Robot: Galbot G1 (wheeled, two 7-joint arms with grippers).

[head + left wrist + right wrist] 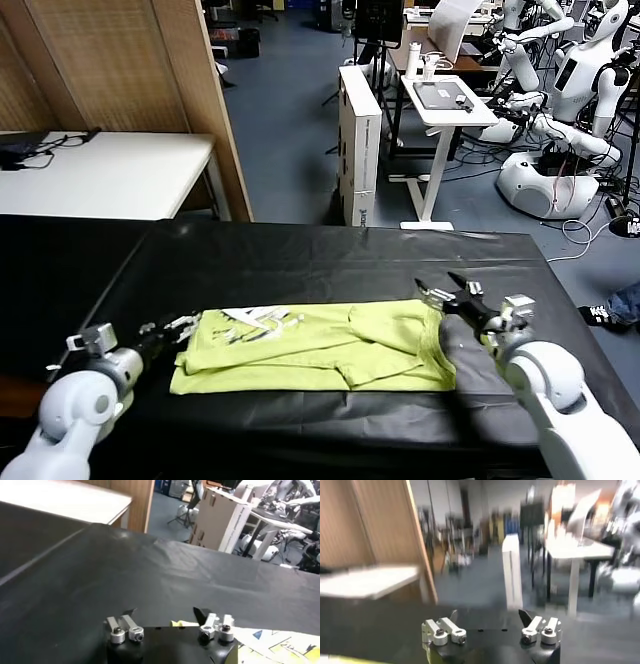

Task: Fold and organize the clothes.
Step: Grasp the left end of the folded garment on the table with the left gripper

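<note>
Left gripper [178,327] down low, fingers spread wide, nothing held, right at the T-shirt [320,347]'s printed end. Right gripper [446,289] parted and empty too, poised just off the opposite end. The shirt lies folded lengthwise across the black table [330,265], whitish print [256,320] showing.

— Can you read any words or numbers here?

— None. The T-shirt [320,348] carries a whitish print [255,320] with small blue and yellow marks, but no letters can be made out. The white box [358,145] has dark marks low on its side, too small to read.
</note>
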